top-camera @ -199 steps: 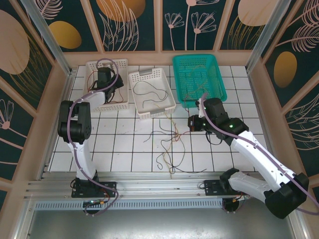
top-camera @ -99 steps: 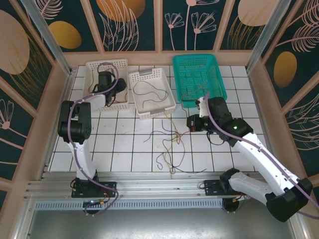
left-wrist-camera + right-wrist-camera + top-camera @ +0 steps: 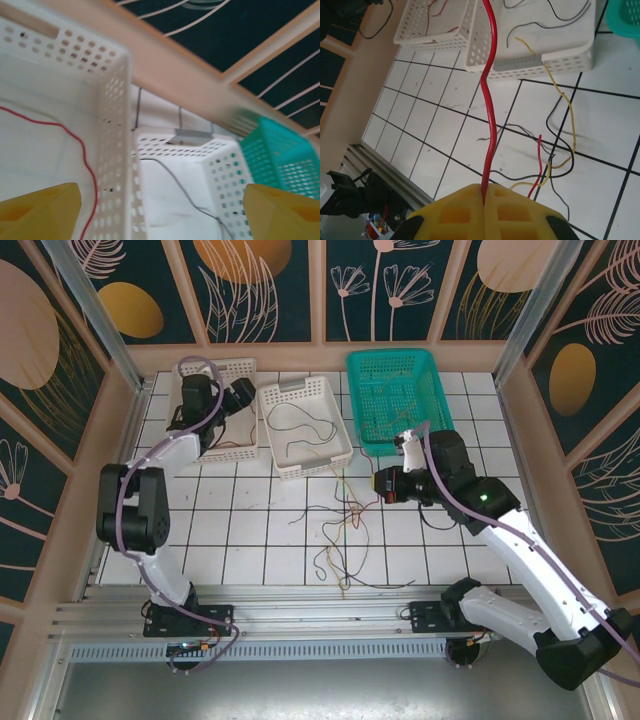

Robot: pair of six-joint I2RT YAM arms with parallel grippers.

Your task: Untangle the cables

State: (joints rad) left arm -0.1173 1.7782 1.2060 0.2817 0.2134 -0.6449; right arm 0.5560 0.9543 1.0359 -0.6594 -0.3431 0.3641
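A loose tangle of thin black, yellow and red cables (image 3: pixel 345 522) lies on the white tiles mid-table. My right gripper (image 3: pixel 386 484) hovers just to its right, shut on a red cable (image 3: pixel 490 100) that runs out from between its yellow fingertips (image 3: pixel 465 210); more cables (image 3: pixel 555 162) lie on the tiles below it. My left gripper (image 3: pixel 238 396) hangs over the left white basket (image 3: pixel 215 368), its yellow fingers (image 3: pixel 45 210) wide open with nothing between them. A red cable (image 3: pixel 80 147) lies in that basket and a black cable (image 3: pixel 192 202) in the middle one.
The middle white basket (image 3: pixel 290 390) holds black cable; the teal basket (image 3: pixel 395 353) at the back right holds thin wires. Wooden walls enclose the table, with a metal rail at the near edge. Bare tiles stretch left of the tangle.
My left gripper has opened and drawn back and up over the left basket. The right gripper has shifted slightly, still clamped on the red cable.
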